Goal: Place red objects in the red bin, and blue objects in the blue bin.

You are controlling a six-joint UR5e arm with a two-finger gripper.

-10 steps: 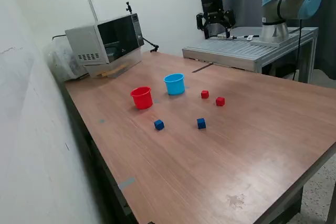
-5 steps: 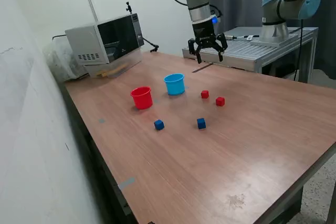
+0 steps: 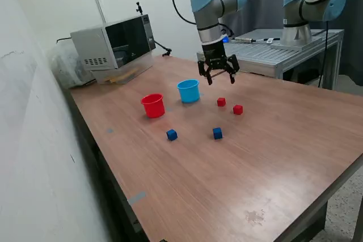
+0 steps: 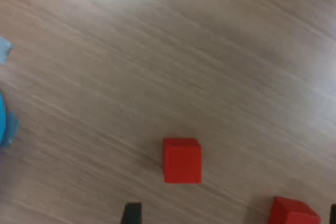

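Two red cubes (image 3: 221, 102) (image 3: 237, 109) lie on the wooden table, to the exterior view's right of the light blue cup (image 3: 188, 91). The red cup (image 3: 153, 106) stands beside the blue cup on its other side. Two dark blue cubes (image 3: 172, 135) (image 3: 217, 134) lie nearer the front. My gripper (image 3: 220, 80) hangs open and empty above the table, just behind the nearer red cube and beside the blue cup. The wrist view shows one red cube (image 4: 182, 160), the second (image 4: 292, 212) at the frame edge, the blue cup's rim (image 4: 2, 124) and a dark fingertip (image 4: 131, 214).
A microwave (image 3: 113, 46) stands at the table's back corner by the wall. A raised metal platform (image 3: 266, 55) with a second arm (image 3: 312, 4) on it lies behind the table. The table's front edge (image 3: 317, 196) drops off at the exterior view's right.
My gripper has come down from above the metal platform and moved toward the exterior view's left and front, over the table near the red cubes. It stays open. The cubes and cups have not moved.
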